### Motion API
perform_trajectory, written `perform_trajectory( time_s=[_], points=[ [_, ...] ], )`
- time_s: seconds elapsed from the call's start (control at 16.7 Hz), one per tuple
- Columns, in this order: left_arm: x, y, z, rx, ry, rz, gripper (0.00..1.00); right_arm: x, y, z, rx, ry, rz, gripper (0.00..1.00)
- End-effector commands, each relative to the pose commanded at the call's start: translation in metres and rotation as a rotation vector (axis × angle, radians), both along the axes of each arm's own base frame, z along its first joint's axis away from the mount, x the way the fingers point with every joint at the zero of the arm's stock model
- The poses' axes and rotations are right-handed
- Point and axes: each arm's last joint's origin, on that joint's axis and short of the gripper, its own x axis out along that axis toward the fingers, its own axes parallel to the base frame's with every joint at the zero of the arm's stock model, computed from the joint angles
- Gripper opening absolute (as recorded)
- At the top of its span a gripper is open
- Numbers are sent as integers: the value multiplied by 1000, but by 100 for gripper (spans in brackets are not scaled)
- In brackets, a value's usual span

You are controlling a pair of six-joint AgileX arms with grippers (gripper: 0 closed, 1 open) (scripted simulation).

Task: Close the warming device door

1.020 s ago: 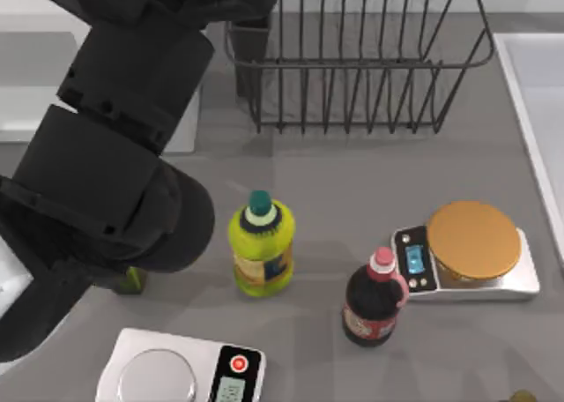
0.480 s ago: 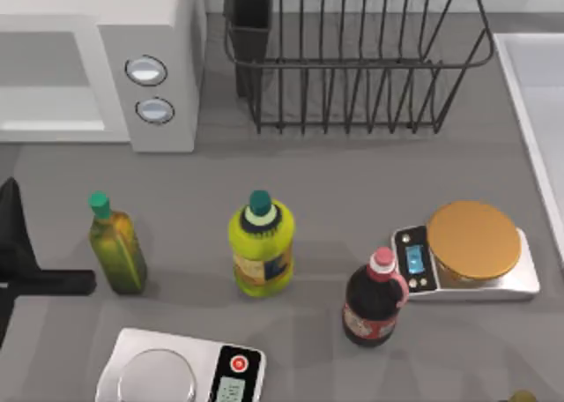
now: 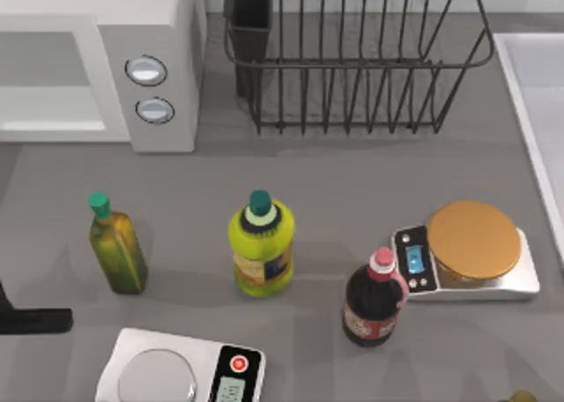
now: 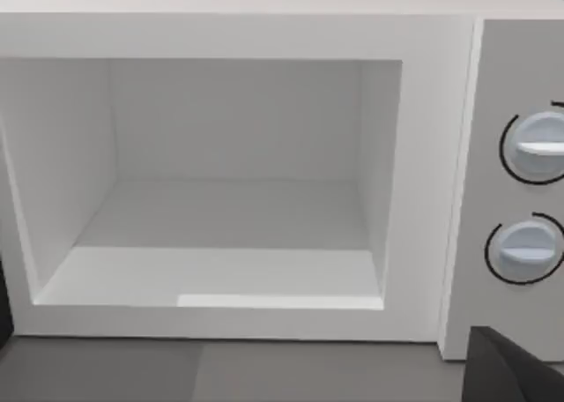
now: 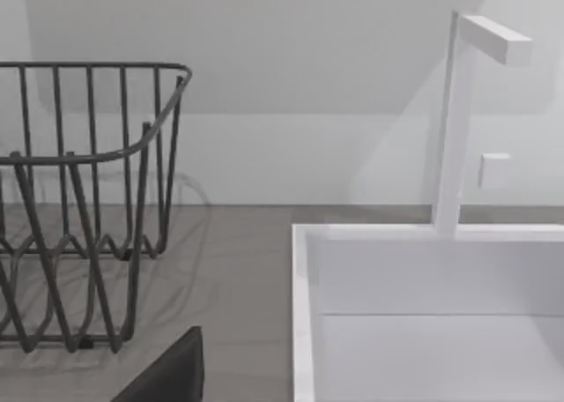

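The warming device is a white microwave at the table's back left, with two round knobs on its right panel. Its white cavity stands open and empty in the left wrist view, facing the camera squarely. The door is out of view. My left arm shows as a short black piece at the table's front left edge, well in front of the microwave. A dark part of my left gripper juts into the corner of the left wrist view. A dark part of my right gripper sits by the sink.
A black wire dish rack stands right of the microwave. A white sink with a tap is at the far right. In front are an olive-green bottle, a yellow-green bottle, a dark red bottle and two scales.
My left arm has drawn back from over the microwave to the front left edge. The microwave front and the olive-green bottle now show. Nothing on the table has moved.
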Motion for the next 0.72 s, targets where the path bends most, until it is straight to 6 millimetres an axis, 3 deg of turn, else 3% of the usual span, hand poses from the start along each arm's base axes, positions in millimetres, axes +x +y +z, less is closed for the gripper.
perform_trajectory(
  time_s=[0.24, 0.42, 0.6, 0.72],
  points=[
    [4, -2, 4, -7, -5, 1, 0, 0, 0, 0, 0, 0, 0, 100],
    [17, -12, 25, -89, -77, -38, 0, 0, 0, 0, 0, 0, 0, 100],
    [36, -36, 74, -272, -219, -128, 0, 0, 0, 0, 0, 0, 0, 100],
    [46, -56, 125, -453, -343, -221, 0, 0, 0, 0, 0, 0, 0, 100]
  ],
)
